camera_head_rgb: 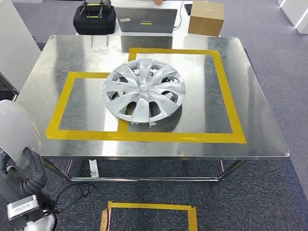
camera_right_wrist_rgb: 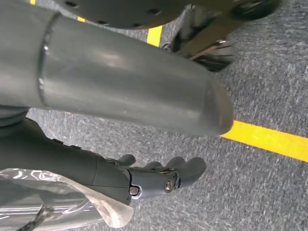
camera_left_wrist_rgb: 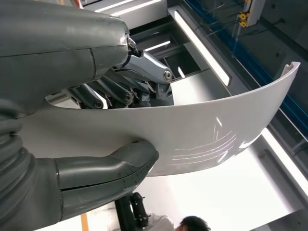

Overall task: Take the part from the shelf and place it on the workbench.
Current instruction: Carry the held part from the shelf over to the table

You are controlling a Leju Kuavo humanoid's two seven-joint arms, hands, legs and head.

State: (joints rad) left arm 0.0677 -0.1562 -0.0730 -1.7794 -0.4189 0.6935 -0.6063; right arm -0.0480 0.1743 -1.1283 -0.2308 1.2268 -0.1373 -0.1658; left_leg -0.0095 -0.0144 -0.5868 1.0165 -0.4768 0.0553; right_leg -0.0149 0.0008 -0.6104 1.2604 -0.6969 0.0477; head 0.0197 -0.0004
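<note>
Down at the near left corner of the head view, the left robot hand (camera_head_rgb: 21, 180) sits low beside the surface, and it has hold of a pale grey curved plastic panel (camera_left_wrist_rgb: 203, 130): in the left wrist view the thick thumb (camera_left_wrist_rgb: 120, 166) presses one face while the darker fingers (camera_left_wrist_rgb: 116, 94) clamp the other. That panel looks like the part, so it is in the hand, off the shelf, not yet on the workbench. The right robot hand (camera_right_wrist_rgb: 160, 175) hangs over the grey carpet (camera_right_wrist_rgb: 261, 86), fingers stretched out and holding nothing.

For a clean placement, I'd say the arm needs to lift the panel clear of the surface's near edge first, then carry it in level. The grip sits near one end, so the long free end may sag or swing; slow travel is wise.

Now the surface: a shiny steel table (camera_head_rgb: 254, 125) marked with yellow tape rectangles (camera_head_rgb: 225, 91). A silver spoked wheel cover (camera_head_rgb: 144, 89) lies in the middle, straddling both. The right rectangle looks the freer landing spot. Beyond the far edge sit a black case (camera_head_rgb: 94, 19), a grey laptop (camera_head_rgb: 146, 20) and a brown cardboard box (camera_head_rgb: 206, 18).
</note>
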